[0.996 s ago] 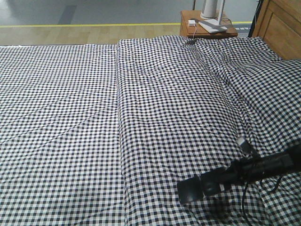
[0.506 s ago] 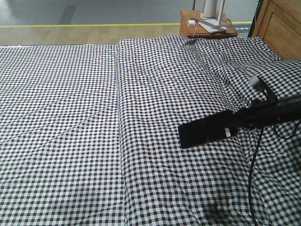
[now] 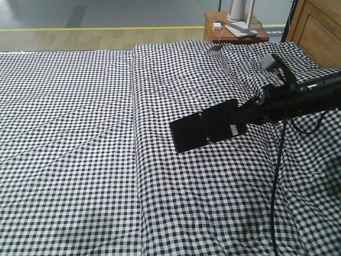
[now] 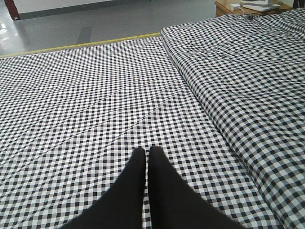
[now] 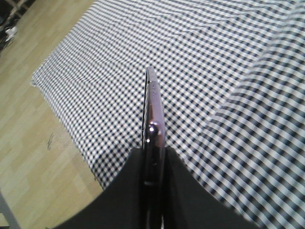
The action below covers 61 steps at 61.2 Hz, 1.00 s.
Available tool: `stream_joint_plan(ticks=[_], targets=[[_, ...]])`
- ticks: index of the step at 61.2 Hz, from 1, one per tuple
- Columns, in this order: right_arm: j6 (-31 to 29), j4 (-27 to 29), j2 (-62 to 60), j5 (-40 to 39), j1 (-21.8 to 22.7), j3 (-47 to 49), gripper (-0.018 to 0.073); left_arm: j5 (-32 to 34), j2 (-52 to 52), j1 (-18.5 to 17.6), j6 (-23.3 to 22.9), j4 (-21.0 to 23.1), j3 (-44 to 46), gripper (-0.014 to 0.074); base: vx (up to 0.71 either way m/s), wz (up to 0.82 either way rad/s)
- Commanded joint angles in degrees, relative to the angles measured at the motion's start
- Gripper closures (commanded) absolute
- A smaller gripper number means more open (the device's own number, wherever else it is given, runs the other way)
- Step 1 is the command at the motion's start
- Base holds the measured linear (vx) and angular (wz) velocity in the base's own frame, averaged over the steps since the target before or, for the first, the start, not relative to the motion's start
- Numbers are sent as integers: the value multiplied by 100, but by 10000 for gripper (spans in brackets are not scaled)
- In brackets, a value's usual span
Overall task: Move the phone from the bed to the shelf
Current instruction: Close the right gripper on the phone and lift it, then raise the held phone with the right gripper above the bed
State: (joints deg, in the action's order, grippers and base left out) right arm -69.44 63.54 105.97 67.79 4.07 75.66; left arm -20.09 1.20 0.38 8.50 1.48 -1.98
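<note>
1. The bed (image 3: 80, 133) fills most of the front view. It is covered in black-and-white small-check cloth, with a raised fold running down the middle.
2. The floor (image 3: 80, 38) beyond the bed is pale wood, then grey past a yellow line (image 3: 80, 29).
3. A brown wooden headboard (image 3: 319, 26) stands at the upper right corner.
4. A small brown bedside surface (image 3: 211, 33) sits beside the headboard and carries white items.
5. The right arm (image 3: 303, 98) reaches in from the right edge, stretched nearly level and pointing left above the bed. A black cable (image 3: 277, 176) hangs from it.
6. The phone (image 3: 205, 125) is held in the air over the middle of the bed, with its dark flat face toward the front camera. The right wrist view shows it edge-on (image 5: 153, 109), with a rose-tinted rim.
7. The right pincer (image 3: 242, 120) is clenched on one end of the phone.
8. The left pincer (image 4: 147, 155) hovers over the bed, its black fingers pressed together with nothing between them.
9. A small pale mark shows on the phone near the right pincer. Any print on it is too small to read.
</note>
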Motion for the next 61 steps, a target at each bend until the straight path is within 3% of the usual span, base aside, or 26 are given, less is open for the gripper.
stream_joint_plan(ticks=[1, 10, 40, 61], targets=[[-130, 572, -386, 601, -227, 110, 562, 421, 23, -36, -33, 52, 132, 595, 0, 0], [-152, 843, -584, 601, -525, 110, 562, 421, 23, -36, -33, 52, 132, 595, 0, 0], [-107, 887, -1447, 595, -1858, 110, 562, 421, 23, -36, -33, 52, 132, 595, 0, 0], [95, 869, -1938, 595, -2063, 110, 562, 421, 23, -36, -33, 52, 132, 595, 0, 0]])
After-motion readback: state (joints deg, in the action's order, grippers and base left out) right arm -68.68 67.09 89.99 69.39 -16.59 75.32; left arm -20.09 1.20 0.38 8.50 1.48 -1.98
